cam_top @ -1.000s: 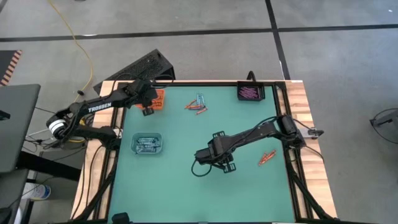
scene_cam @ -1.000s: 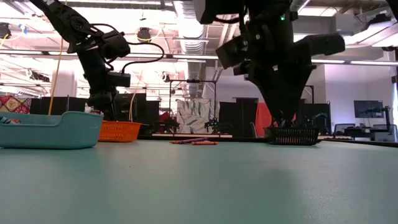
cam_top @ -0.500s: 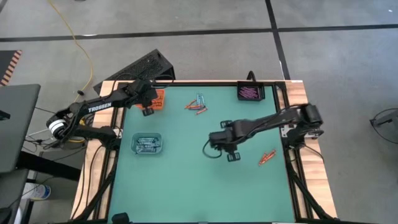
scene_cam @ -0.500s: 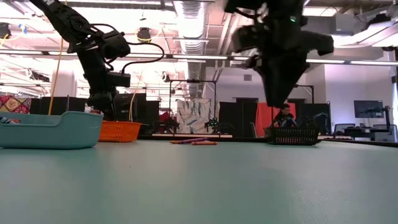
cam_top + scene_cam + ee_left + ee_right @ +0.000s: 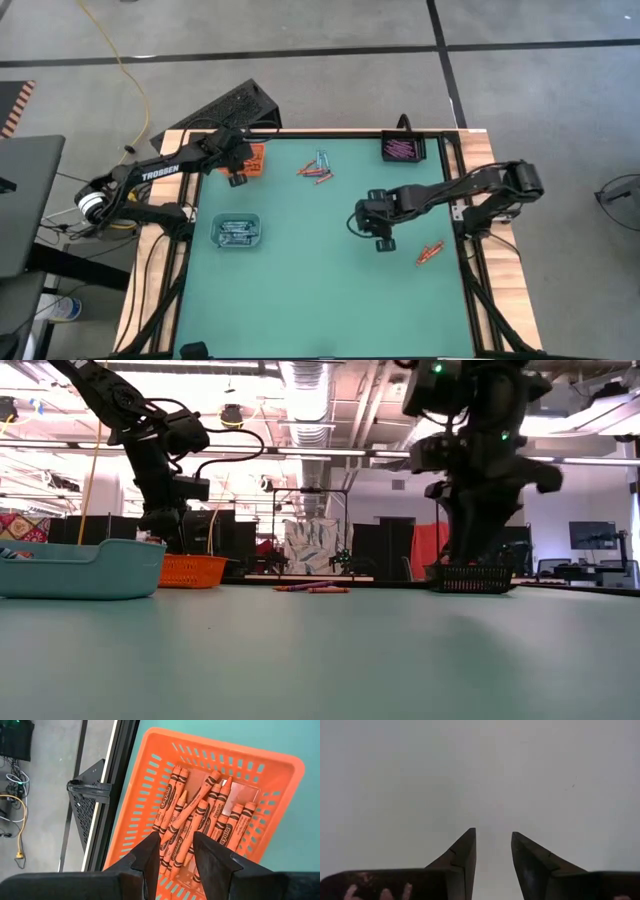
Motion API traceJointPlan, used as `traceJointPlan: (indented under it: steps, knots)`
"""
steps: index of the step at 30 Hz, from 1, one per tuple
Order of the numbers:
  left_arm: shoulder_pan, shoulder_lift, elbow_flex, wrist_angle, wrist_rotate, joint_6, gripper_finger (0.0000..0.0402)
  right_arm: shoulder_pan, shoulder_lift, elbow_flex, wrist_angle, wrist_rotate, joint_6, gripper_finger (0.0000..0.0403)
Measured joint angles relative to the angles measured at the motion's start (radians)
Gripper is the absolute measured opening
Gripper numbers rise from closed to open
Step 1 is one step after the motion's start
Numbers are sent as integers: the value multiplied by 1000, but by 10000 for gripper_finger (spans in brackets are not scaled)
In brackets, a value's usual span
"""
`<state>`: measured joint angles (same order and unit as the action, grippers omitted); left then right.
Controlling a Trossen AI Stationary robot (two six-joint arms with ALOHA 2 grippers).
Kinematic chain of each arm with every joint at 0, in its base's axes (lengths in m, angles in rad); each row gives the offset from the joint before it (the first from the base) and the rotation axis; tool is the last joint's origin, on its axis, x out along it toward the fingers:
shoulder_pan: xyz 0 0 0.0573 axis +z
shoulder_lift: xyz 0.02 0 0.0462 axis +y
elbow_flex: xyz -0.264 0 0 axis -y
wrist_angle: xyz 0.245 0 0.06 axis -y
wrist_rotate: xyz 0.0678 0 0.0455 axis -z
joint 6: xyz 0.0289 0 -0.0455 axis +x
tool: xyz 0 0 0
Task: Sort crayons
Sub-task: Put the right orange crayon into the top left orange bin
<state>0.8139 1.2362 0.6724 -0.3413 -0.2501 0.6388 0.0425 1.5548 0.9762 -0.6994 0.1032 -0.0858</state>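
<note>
We see three small trays on the green desk: an orange tray at the far left corner, a pale blue tray at the left side, and a black tray at the far right corner. The orange tray holds a heap of orange crayons, more than ten, too overlapped for an exact count. The black tray holds purple crayons and the blue tray holds blue-grey crayons; both heaps are too small to count. Two loose groups remain: a mixed cluster of crayons at the far middle of the desk, and a few orange-red crayons near the right edge.

The left tool hangs over the orange tray, its two fingers a narrow gap apart, holding nothing. The right tool is over bare desk right of centre, near the orange-red crayons but apart from them, its fingers likewise narrowly parted and empty.
</note>
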Motion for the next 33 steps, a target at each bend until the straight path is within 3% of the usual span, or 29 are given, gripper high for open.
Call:
traceJointPlan:
  steps: [6, 13, 20, 25, 33]
  knots:
    - [0, 0, 0, -2, 0, -15, 107, -42, 21, -7, 45, -18, -46, 135]
    - [0, 0, 0, 0, 0, -7, 107, 2, -22, -8, 99, -107, -44, 135]
    - [0, 0, 0, 0, 0, -21, 107, 83, -95, -8, 15, -56, 59, 134]
    - [-8, 0, 0, -24, 1, -100, 107, 123, -146, -8, 71, -53, 103, 134]
    - [-41, 0, 0, -52, 123, -156, 107, 165, -156, -8, 218, -77, 104, 134]
